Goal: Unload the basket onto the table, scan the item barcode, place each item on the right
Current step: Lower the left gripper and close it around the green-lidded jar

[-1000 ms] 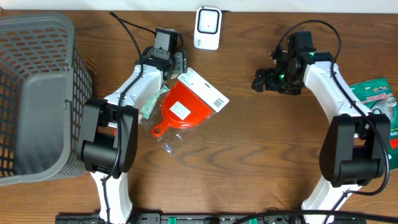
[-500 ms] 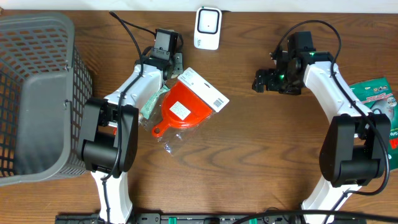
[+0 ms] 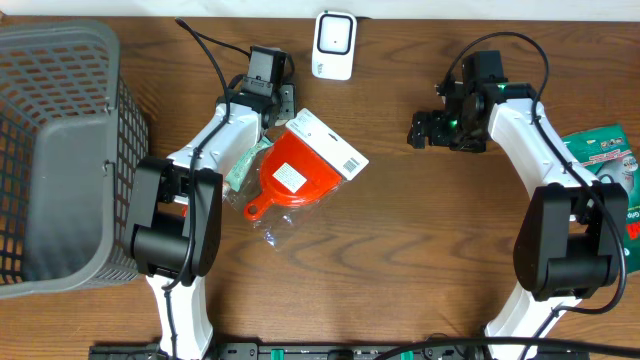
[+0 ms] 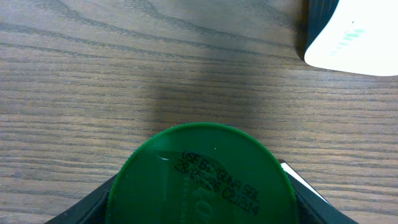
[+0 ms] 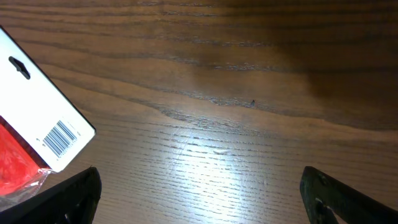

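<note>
In the left wrist view a round dark green lid with printed date code fills the space between my left gripper's black fingers, which press on both its sides. Overhead, the left gripper sits just below the white scanner, whose corner also shows in the left wrist view; the lidded item is hidden beneath the gripper there. My right gripper is open over bare wood, with nothing between its fingers.
A red funnel on a white card with a barcode lies beside the left arm. A pale green packet pokes out under that arm. A grey basket stands at the left edge, green packages at the right.
The left gripper's jaws have narrowed onto the green lid. Both arms have barely moved; the right gripper stays wide open.
</note>
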Action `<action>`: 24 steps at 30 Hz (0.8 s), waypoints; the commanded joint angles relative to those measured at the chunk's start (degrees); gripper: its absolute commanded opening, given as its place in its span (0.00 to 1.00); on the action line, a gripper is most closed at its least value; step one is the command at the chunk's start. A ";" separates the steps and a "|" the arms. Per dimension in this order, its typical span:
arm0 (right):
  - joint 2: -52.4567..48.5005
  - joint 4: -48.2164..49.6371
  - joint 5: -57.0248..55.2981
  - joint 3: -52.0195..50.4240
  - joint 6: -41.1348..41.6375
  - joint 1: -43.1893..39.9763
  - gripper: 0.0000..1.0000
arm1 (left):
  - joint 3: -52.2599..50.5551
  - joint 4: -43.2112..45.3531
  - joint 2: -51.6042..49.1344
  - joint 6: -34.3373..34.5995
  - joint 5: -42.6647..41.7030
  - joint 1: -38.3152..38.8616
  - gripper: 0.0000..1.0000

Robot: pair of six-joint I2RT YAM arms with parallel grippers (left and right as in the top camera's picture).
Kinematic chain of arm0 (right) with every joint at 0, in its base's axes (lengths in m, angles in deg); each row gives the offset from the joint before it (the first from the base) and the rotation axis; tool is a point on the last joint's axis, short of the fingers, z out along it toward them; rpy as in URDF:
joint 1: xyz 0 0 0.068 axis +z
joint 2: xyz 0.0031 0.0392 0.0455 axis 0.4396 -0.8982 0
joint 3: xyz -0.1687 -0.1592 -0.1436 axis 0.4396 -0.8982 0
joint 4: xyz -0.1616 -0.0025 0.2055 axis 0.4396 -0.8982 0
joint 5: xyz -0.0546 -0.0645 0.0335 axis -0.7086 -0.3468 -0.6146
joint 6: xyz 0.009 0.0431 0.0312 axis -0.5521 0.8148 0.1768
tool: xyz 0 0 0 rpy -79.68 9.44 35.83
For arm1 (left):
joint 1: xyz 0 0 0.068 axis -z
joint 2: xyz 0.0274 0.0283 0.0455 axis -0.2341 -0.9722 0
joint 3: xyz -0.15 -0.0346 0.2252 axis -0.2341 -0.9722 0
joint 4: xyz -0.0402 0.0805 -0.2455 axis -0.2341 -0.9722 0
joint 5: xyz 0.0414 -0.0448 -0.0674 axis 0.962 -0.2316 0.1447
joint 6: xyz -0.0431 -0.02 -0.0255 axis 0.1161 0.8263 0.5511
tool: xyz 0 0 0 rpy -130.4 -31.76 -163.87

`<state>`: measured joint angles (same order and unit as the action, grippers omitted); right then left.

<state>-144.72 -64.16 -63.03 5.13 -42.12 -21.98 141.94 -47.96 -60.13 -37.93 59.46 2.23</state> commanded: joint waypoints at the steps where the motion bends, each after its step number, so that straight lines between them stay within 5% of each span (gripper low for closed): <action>1: 1.77 0.17 -0.55 0.83 0.68 -0.04 0.99 | 1.03 -0.39 -0.48 0.52 -1.40 -0.09 0.07; 24: 1.77 0.98 -1.81 0.83 0.68 -0.04 0.99 | 1.03 -3.89 5.73 0.22 -2.82 -0.11 0.07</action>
<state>-144.69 -63.49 -64.25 5.13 -42.12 -21.98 142.03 -51.63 -58.29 -37.91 58.39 2.23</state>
